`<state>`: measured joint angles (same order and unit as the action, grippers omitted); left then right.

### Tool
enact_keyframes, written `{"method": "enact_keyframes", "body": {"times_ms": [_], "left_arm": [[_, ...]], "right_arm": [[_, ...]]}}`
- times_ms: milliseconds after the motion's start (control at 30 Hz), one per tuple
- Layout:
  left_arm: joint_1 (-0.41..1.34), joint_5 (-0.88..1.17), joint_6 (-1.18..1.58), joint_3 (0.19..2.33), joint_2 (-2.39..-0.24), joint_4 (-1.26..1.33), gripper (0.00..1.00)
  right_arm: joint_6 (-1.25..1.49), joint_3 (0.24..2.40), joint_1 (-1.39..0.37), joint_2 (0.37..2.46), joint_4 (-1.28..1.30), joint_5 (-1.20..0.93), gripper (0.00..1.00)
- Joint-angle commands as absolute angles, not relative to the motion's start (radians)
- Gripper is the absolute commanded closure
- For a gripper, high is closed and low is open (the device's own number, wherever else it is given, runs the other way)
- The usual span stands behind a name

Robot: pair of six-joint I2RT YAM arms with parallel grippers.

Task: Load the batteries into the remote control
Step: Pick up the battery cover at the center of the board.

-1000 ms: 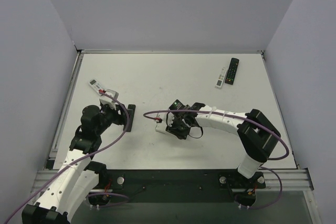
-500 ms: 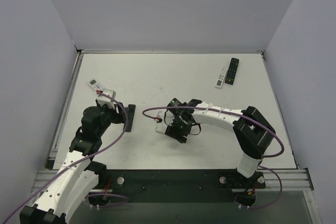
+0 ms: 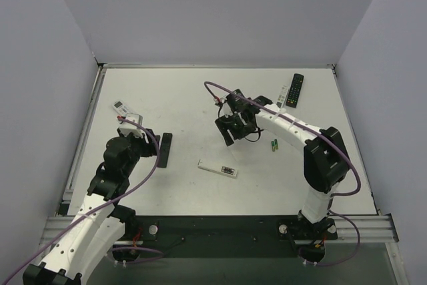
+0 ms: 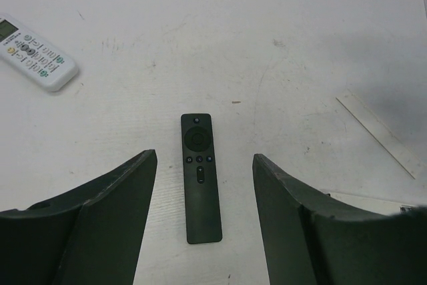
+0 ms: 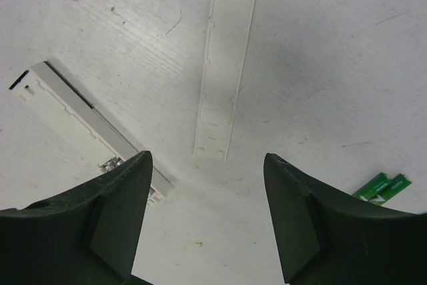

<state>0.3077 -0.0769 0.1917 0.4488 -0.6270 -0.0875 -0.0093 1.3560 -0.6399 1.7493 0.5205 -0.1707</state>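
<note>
Hovering open & empty, the right gripper (image 5: pixel 207 158) hung above a white batt. cover (image 5: pixel 225 65), w/ the white remote (image 5: pixel 80 117) on one side & the green batteries (image 5: pixel 383 186) loose on the table (image 5: pixel 320 45) on the other. Left gripper (image 4: pixel 203 158) also open, over a slim blk remote (image 4: pixel 200 185).

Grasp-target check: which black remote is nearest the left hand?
The slim black remote framed by the left hand in its wrist view; the other black remote lies far right beside a white remote.
</note>
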Motion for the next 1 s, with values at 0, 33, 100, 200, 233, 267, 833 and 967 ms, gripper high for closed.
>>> {"method": "enact_keyframes", "body": {"times_ms": [0,33,100,200,233,267,833,967], "left_arm": [[0.319,-0.11,0.215,0.46,-0.614,-0.083,0.3],[0.321,-0.11,0.215,0.459,-0.612,-0.083,0.3],[0.325,-0.11,0.215,0.459,-0.612,-0.081,0.3],[0.327,-0.109,0.213,0.457,-0.614,-0.078,0.3],[0.328,-0.109,0.213,0.457,-0.612,-0.08,0.3],[0.328,-0.109,0.213,0.457,-0.611,-0.08,0.3],[0.339,-0.022,0.353,0.433,-0.62,-0.022,0.3],[0.341,0.066,0.506,0.399,-0.663,0.099,0.3]], "right_arm": [[0.175,1.408,-0.644,1.854,0.595,-0.101,0.39],[0.195,1.414,-0.643,1.868,0.597,-0.103,0.4],[0.218,1.428,-0.644,1.908,0.598,-0.094,0.43],[0.242,1.442,-0.646,1.951,0.597,-0.081,0.47],[0.242,1.445,-0.646,1.959,0.595,-0.078,0.47],[0.244,1.447,-0.647,1.974,0.594,-0.077,0.48],[0.218,1.419,-0.692,2.039,0.598,-0.003,0.75],[0.198,1.411,-0.695,1.99,0.595,-0.003,0.87]]}}
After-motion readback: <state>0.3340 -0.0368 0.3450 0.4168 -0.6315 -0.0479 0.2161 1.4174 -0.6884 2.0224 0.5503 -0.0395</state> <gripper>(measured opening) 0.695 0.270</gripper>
